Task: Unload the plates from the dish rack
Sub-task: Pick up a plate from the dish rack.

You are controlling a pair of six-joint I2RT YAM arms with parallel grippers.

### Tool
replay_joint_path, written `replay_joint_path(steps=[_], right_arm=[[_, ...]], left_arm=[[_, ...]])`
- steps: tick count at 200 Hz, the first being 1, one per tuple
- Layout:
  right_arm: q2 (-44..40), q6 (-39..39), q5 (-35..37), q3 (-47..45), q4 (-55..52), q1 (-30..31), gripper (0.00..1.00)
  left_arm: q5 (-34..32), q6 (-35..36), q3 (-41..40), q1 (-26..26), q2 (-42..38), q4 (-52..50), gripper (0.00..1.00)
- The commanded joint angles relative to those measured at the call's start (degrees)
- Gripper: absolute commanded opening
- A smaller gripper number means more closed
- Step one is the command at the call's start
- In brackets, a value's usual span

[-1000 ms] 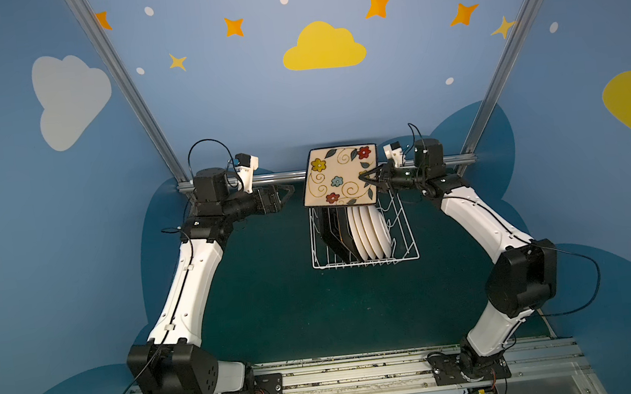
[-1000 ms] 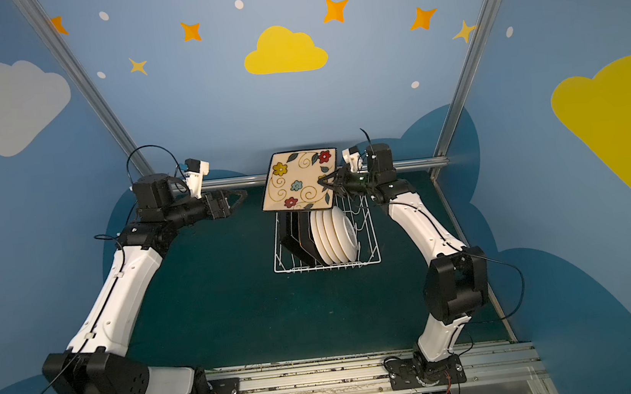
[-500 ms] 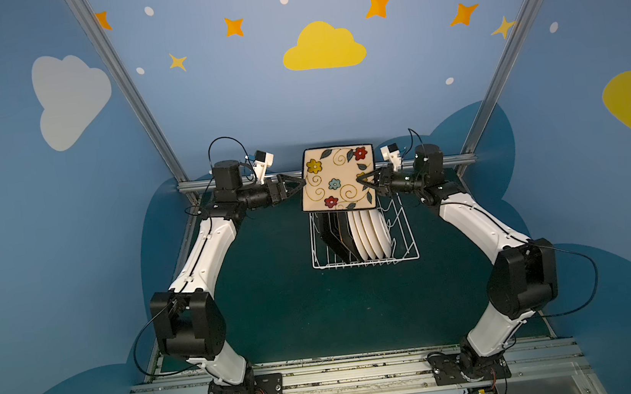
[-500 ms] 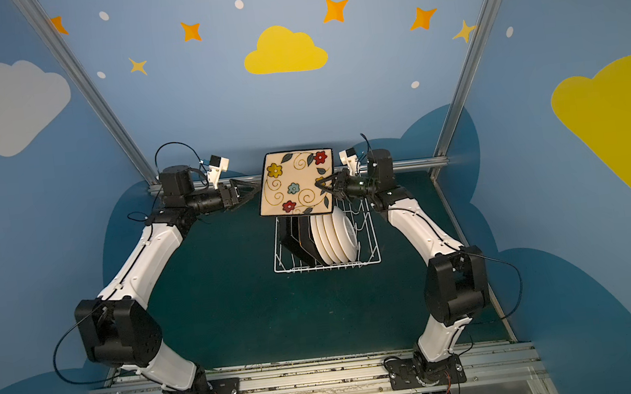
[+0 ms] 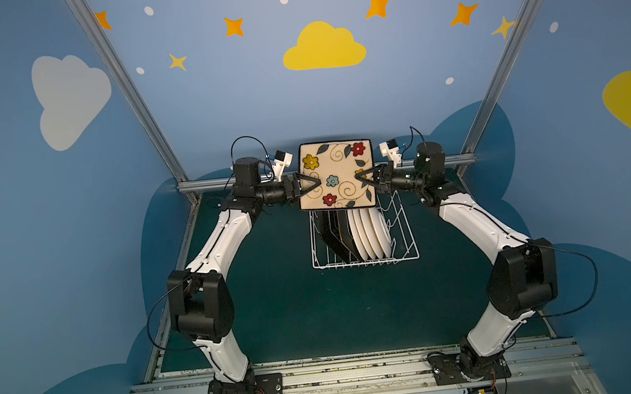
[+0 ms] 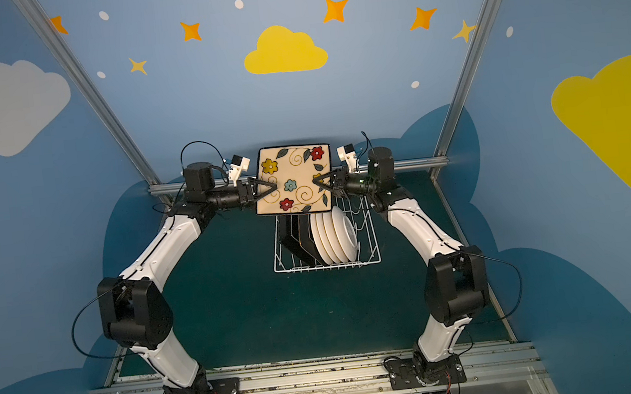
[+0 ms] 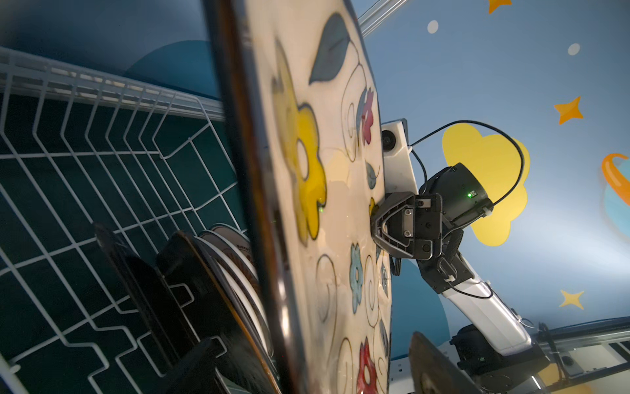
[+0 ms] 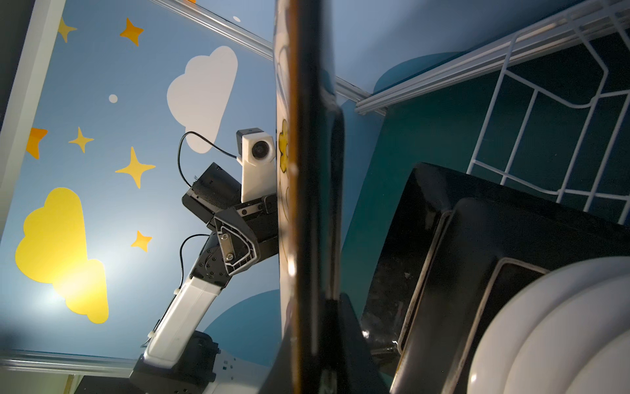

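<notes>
Your left gripper (image 5: 317, 183) stands wide open astride the left edge of the cream square flower-and-swirl plate (image 5: 336, 164), not yet pinching; that plate is lifted above the white wire dish rack (image 5: 367, 263); your right gripper (image 5: 358, 178) is clamped on its right edge. Step reads as a handover; next, the left jaws need to close firmly before the right releases.

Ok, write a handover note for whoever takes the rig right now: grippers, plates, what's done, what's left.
Right gripper: shut on the flowered square plate, held above the dish rack.
Left gripper: open, jaws astride the opposite edge.
In rack: black-backed square plates, round white plates.
Done: one plate lifted out.
To do: set it down, unload the rest.
</notes>
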Motion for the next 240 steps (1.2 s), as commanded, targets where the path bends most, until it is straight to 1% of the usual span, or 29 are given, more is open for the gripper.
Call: replay_joint_path(steps=[1,29,39,68,84,98,117,159,182,202,226,240], right_arm=[[-3.7,-0.1,-3.3,1.4,8.2,0.4,0.0],[-3.8,-0.4,-3.7,1.2,7.8,0.5,0.0],[-3.7,-1.0,-3.9,1.2,7.5,0.6,0.0],[-3.1,-2.1,-4.4,2.0,5.4,0.8,0.0],[-2.9,-2.2,-4.5,2.0,5.4,0.9,0.0],[-2.6,-2.2,-4.3,1.9,5.1,1.0,0.0],[-2.3,-2.1,-4.1,1.9,5.0,1.0,0.0],[-1.4,-2.2,-4.1,2.4,4.9,1.2,0.0],[-1.1,-2.5,-4.2,2.4,4.8,1.2,0.0],[-1.0,-3.1,-5.0,2.5,4.6,1.2,0.0],[-0.4,-2.9,-5.7,2.9,4.5,1.2,0.0],[-0.1,-2.6,-5.9,3.1,4.6,1.2,0.0]], left_arm=[[1.2,-1.1,1.8,-0.4,0.5,2.5,0.76],[1.3,-1.9,1.9,-0.7,1.1,2.9,0.62],[1.5,-2.2,1.9,-0.7,1.3,3.0,0.59],[2.6,-2.7,1.9,-0.7,1.8,3.5,0.57],[2.9,-2.6,2.0,-0.7,1.9,3.5,0.53],[3.1,-2.7,2.1,-0.8,2.0,3.5,0.47],[3.2,-2.8,2.0,-0.8,2.0,3.6,0.43],[2.9,-2.5,1.5,-0.8,2.4,3.0,0.38],[3.3,-2.9,1.7,-0.9,2.6,3.3,0.37],[3.7,-2.8,1.9,-0.8,2.8,3.2,0.32],[3.9,-2.7,1.9,-0.8,2.6,3.0,0.21],[3.9,-2.7,1.7,-0.8,2.4,2.9,0.17]])
